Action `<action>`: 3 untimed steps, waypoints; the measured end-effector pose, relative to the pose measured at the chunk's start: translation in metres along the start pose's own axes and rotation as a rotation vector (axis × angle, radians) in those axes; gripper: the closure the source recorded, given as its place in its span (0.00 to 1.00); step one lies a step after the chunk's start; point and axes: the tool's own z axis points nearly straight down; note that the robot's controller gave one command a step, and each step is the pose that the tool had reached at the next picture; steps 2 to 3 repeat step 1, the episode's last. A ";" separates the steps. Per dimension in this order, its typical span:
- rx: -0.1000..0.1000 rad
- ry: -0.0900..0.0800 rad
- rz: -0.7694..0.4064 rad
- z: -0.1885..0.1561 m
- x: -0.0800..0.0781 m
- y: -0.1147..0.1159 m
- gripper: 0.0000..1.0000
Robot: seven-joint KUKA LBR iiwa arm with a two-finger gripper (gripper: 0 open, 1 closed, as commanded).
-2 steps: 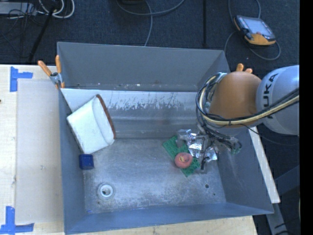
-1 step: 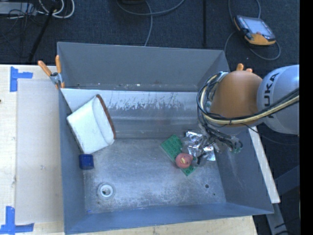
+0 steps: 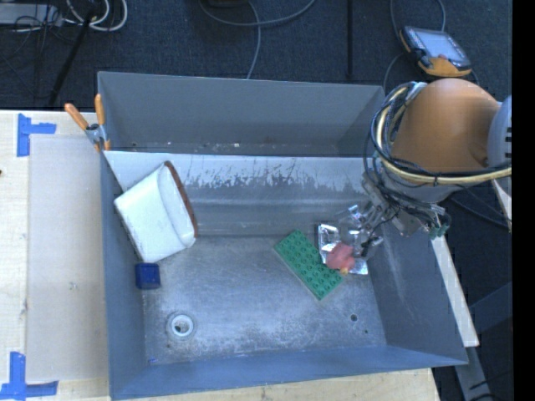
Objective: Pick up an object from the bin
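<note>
Several small loose things lay spread across the floor of the grey metal bin [image 3: 251,132]. Nearest the front wall, toward the left corner, sat a small metal ring [image 3: 180,325], flat on the floor and apart from everything else. A little farther in, close to the left wall, stood a dark blue block [image 3: 148,276]. Right of centre lay a green studded building plate [image 3: 305,261], flat and turned at an angle. Its right end met a small pink-red lump [image 3: 339,257], which rested against a crumpled silvery piece [image 3: 328,234]. The gripper [image 3: 361,236] hung low just over this pair, at the lump's upper right edge, near the right wall. Whether its jaws were open or closed could not be told, and nothing could be seen clamped in them. Above it rose the arm's rounded orange cover [image 3: 443,124], ringed by looped cables [image 3: 393,153]. Farther back on the left, a white cup with a brown rim [image 3: 155,211] lay tipped on its side, just beyond the blue block.
</note>
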 end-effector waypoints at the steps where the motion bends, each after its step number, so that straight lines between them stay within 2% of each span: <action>1: -0.004 0.001 -0.497 -0.125 0.007 0.025 1.00; 3: -0.004 0.001 -0.497 -0.125 0.007 0.025 1.00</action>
